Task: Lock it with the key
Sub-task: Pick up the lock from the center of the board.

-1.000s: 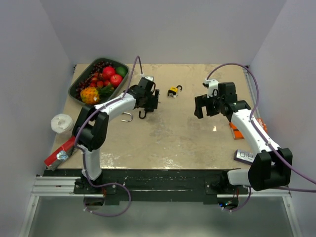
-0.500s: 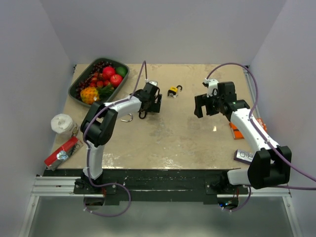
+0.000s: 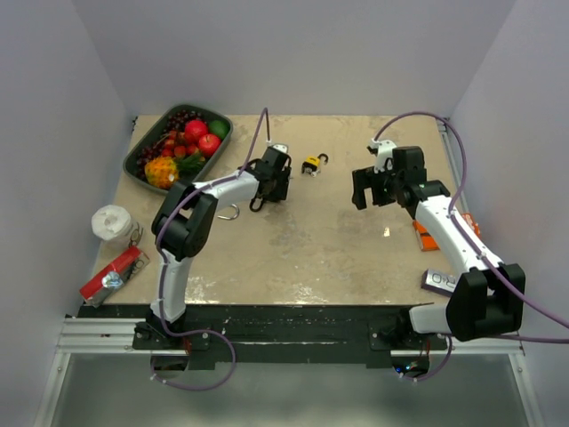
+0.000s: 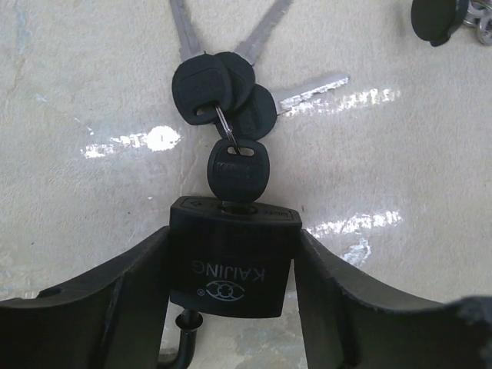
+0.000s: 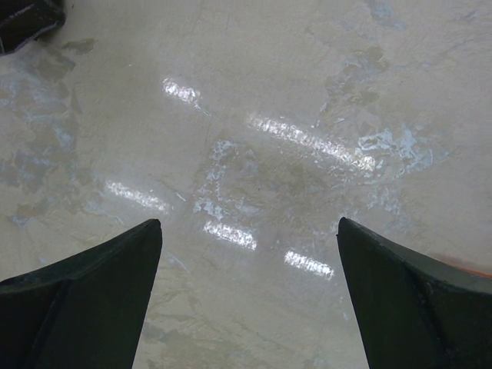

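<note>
The black padlock [image 4: 231, 265] lay flat on the table [image 3: 311, 258], in the far-left part of it. The left gripper [image 4: 232, 246] was closed on it, one finger pressed against each side of the lock's body. In the left wrist view the lock's long axis ran from bottom to top of the picture, tilted slightly. Its shackle [image 4: 183, 338] pointed back toward the wrist, and its keyhole face pointed away. Only one leg of the shackle showed there, so I could not tell whether it was latched.

A black-headed key [image 4: 238, 171] sat in the keyhole, in line with the lock and pointing away from the gripper. A small ring joined it to three spare keys [image 4: 223, 84], which fanned out on the table beyond it with their blades pointing away from the lock. In the top view the shackle curved out from under the left gripper toward the near-left side.

The right gripper [image 5: 250, 227] hung over bare table well to the right, its fingers wide apart and holding nothing. A small yellow padlock [image 3: 312, 164] sat between the two grippers, a little farther back. A tray of fruit [image 3: 228, 133] stood in the far-left corner.
</note>
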You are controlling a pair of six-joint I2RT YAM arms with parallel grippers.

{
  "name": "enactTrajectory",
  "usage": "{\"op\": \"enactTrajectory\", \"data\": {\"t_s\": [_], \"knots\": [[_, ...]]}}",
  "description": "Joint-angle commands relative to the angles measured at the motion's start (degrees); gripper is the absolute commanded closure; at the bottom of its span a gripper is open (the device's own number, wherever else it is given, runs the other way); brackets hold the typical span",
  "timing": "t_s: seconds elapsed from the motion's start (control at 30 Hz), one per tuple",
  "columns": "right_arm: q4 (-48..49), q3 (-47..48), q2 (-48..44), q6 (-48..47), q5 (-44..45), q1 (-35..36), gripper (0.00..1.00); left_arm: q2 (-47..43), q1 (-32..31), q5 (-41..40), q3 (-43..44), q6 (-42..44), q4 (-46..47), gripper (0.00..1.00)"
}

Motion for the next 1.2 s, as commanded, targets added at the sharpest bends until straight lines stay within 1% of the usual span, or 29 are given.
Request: {"op": "enactTrajectory", "data": {"t_s": [0.0,0.03,0.07,0.1,0.17,0.23,0.27,0.33,0.37,0.4,0.47,0.5,0.57,0.6,0.67,0.7,0.73,0.77,0.8,0.87,0.9,0.93,1.0,1.07,1.17], "knots": [[5.01,-1.2,-4.14,-0.5,2.26,-0.11,0.01,0.09,-0.12,5.17,2.09,1.26,-0.73,0.77],[5.81,-2.68,-6.33,-1.64,1.83,-0.03,0.01,-0.26,-0.12,5.97,2.52,1.44,-1.17,0.91],[6.34,-3.31,-7.3,-2.96,1.83,-0.11,0.01,-0.7,-0.21,6.76,2.7,1.7,-1.78,0.97],[6.95,-4.36,-8.27,-5.5,1.83,-0.11,0.01,-1.66,-0.21,8.16,2.88,1.79,-2.92,1.0],[6.96,-4.89,-11.86,-8.41,1.04,-0.11,0.01,-3.07,-0.12,10.01,3.41,3.01,-3.98,1.0],[6.7,-5.33,-14.33,-12.19,0.51,-0.11,0.01,-6.23,-0.12,13.61,2.89,3.98,-4.34,1.0],[6.7,-5.25,-16.26,-13.07,-0.01,-0.03,0.01,-7.46,-0.21,15.98,2.53,5.21,-4.16,1.0],[3.63,-4.2,-17.68,-17.02,-2.73,-0.03,0.01,-10.8,-0.21,21.25,2.09,6.27,-4.51,1.0],[2.84,-4.37,-18.56,-18.52,-5.88,-0.03,0.01,-11.86,-0.38,22.75,2.0,7.06,-4.95,1.0],[2.05,-4.8,-20.04,-20.27,-7.04,-0.03,0.01,-13.61,-0.29,26.77,2.0,7.67,-6.17,1.0],[1.51,-5.42,-21.72,-22.21,-10.11,-0.03,0.01,-15.2,-0.29,30.48,2.0,9.25,-7.58,1.0],[0.29,-5.86,-22.86,-24.92,-11.61,-0.11,0.01,-16.51,-0.38,34.42,2.0,10.13,-9.33,1.0],[-1.99,-5.95,-23.75,-28.27,-14.68,-0.11,0.01,-17.84,-0.29,38.39,2.0,12.94,-11.18,1.0],[-3.66,-6.13,-24.1,-30.98,-17.66,-0.03,0.01,-19.24,-0.38,42.07,1.91,13.82,-13.02,1.0],[-4.29,-6.74,-25.76,-32.76,-19.78,-0.11,0.01,-20.39,-0.29,46.04,1.83,16.45,-16.01,1.0],[-4.9,-7.79,-26.64,-35.55,-22.93,-0.11,0.01,-21.18,-0.29,49.45,2.0,17.25,-17.07,1.0],[-5.17,-8.41,-28.91,-37.5,-25.13,-0.03,0.01,-21.71,-0.38,51.75,1.57,17.96,-17.69,1.0],[-4.99,-9.2,-30.15,-38.91,-26.81,-0.11,0.01,-22.15,-0.29,54.56,1.48,20.4,-19.44,1.0],[-4.04,-10.6,-31.38,-40.49,-29.87,-0.03,0.01,-22.76,-0.38,59.46,1.39,20.42,-20.15,1.0],[-3.5,-11.48,-34.46,-42.17,-33.05,-0.03,0.01,-23.73,-0.38,64.05,0.16,22.96,-21.2,1.0],[-2.89,-12.18,-35.43,-43.22,-34.89,-0.11,0.01,-24.0,-0.29,68.43,-0.19,23.58,-21.65,1.0],[-2.62,-12.63,-36.14,-43.66,-37.78,-0.03,0.01,-24.17,-0.29,70.12,-0.89,23.76,-21.91,1.0],[-2.36,-14.03,-38.07,-45.33,-40.35,0.06,0.01,-24.44,-0.56,73.81,-1.25,24.99,-23.49,1.0],[-2.09,-14.91,-39.73,-46.39,-42.81,0.24,0.01,-24.87,-1.17,74.44,-1.78,26.3,-24.37,1.0],[-2.97,-16.32,-41.32,-51.65,-44.57,1.02,0.01,-25.32,-2.57,76.55,-2.83,26.84,-25.07,1.0]]}}
